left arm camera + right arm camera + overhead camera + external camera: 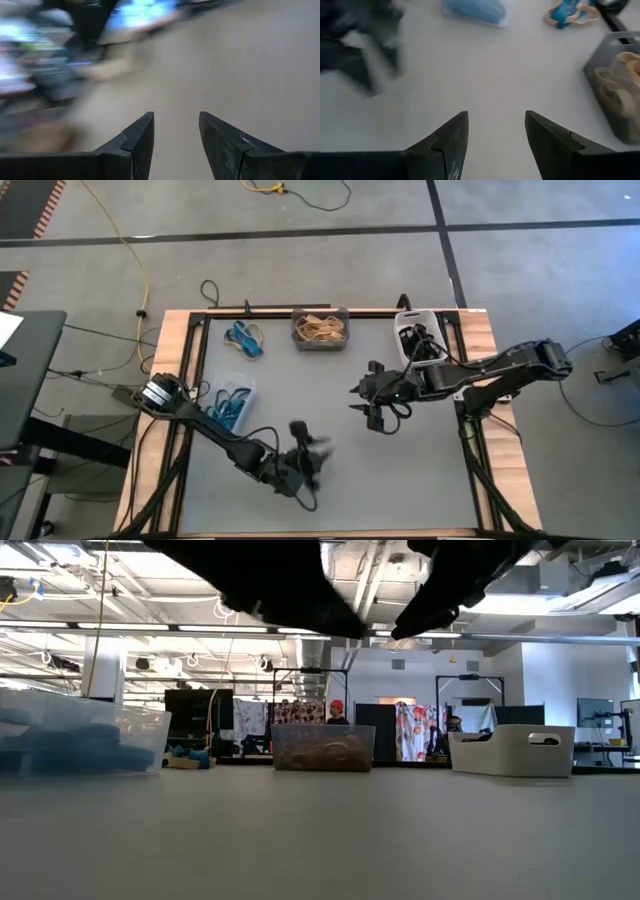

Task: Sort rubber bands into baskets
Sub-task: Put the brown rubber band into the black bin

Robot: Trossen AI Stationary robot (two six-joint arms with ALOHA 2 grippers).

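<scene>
The left gripper [303, 460] is smeared by motion in the high view, and most of the left wrist view is blurred too, so little can be made out there beyond bare table [330, 410]. In the low view both arms are seen only as dark shapes cut off at the top edge.

3 baskets are counted. The clear basket [233, 402] sits near the table's left edge with blue rubber bands [230, 406] inside. The dark grey basket [320, 329] stands at the middle of the far edge, filled with tan rubber bands [321, 329]. The white basket [418, 333] stands at the far right corner with dark bands inside, though these are partly hidden by the right arm and cannot be counted. 1 loose cluster [246, 338] of blue and tan bands is seen lying on the table between the clear and dark grey baskets.

2 grippers are seen. The left gripper is placed over the near middle of the table, fingers [140, 137] apart with nothing between them. The right gripper [374, 395] is held over the table's centre-right, fingers [451, 137] also spread and empty; the loose cluster lies well apart from both.
</scene>
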